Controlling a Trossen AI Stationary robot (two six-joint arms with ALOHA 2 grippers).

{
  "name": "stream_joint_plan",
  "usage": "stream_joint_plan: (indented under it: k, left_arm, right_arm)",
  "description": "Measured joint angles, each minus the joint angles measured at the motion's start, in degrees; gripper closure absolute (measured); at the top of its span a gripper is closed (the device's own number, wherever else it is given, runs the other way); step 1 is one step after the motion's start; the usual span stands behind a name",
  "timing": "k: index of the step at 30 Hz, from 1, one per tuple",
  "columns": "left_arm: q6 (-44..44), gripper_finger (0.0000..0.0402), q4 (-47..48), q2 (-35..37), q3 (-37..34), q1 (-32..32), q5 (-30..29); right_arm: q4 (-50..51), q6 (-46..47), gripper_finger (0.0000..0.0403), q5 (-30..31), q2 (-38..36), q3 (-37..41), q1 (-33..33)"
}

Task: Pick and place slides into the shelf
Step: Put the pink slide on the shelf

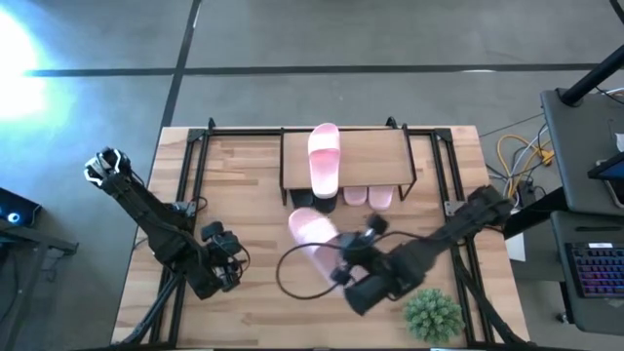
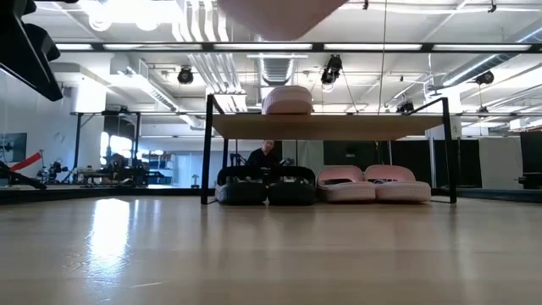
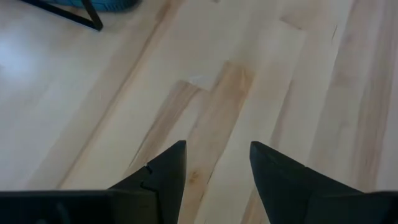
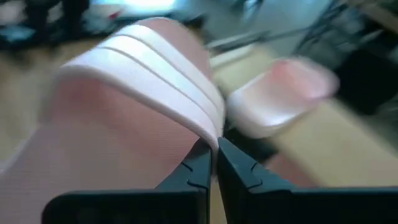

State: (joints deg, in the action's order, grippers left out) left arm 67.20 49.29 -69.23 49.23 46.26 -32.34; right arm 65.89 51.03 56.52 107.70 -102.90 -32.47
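Note:
My right gripper [image 1: 341, 257] [image 4: 213, 147] is shut on a light pink slide [image 1: 312, 234] held above the table in front of the shelf [image 1: 380, 156]; its underside shows at the top of the low view [image 2: 275, 13]. Another pink slide [image 1: 325, 161] [image 2: 286, 100] lies on the shelf's top board. Under the board a black pair [image 2: 267, 188] and a pink pair [image 2: 373, 185] rest on the tabletop. My left gripper [image 1: 222, 261] [image 3: 217, 165] hovers open over bare wood at the near left. My right gripper pinches the pink slide's ribbed strap at its side end [image 4: 208, 124], where it runs down to the sole, between its two fingers. The fingers come slanting down from the table's near right. The slide is lifted clear of the table.
A spiky green plant [image 1: 434, 314] stands at the near right corner, close under the right arm. Black frame rails [image 1: 190, 166] run along the table's left and right sides. A black cable [image 1: 292, 278] hangs in a loop from my right arm by the held slide.

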Motion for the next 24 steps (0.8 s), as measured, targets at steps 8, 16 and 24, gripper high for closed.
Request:
stream_joint_plan:
  k: [8,16,24]
  left_arm:
    - [0.04,0.0238,-0.99,0.0,0.0,0.03,0.51]
    - [-0.01,0.0238,-2.2,0.0,0.0,-1.98,-0.81]
    - [-1.74,0.0238,-0.43,0.0,0.0,-3.51,-2.89]
  right_arm:
    - [24.23,20.46,0.0394,11.59,-3.1,0.73,4.13]
    - [23.76,16.53,0.0394,4.09,-7.73,5.9,24.65]
    - [6.79,-13.44,0.0394,-1.62,-8.57,9.26,39.33]
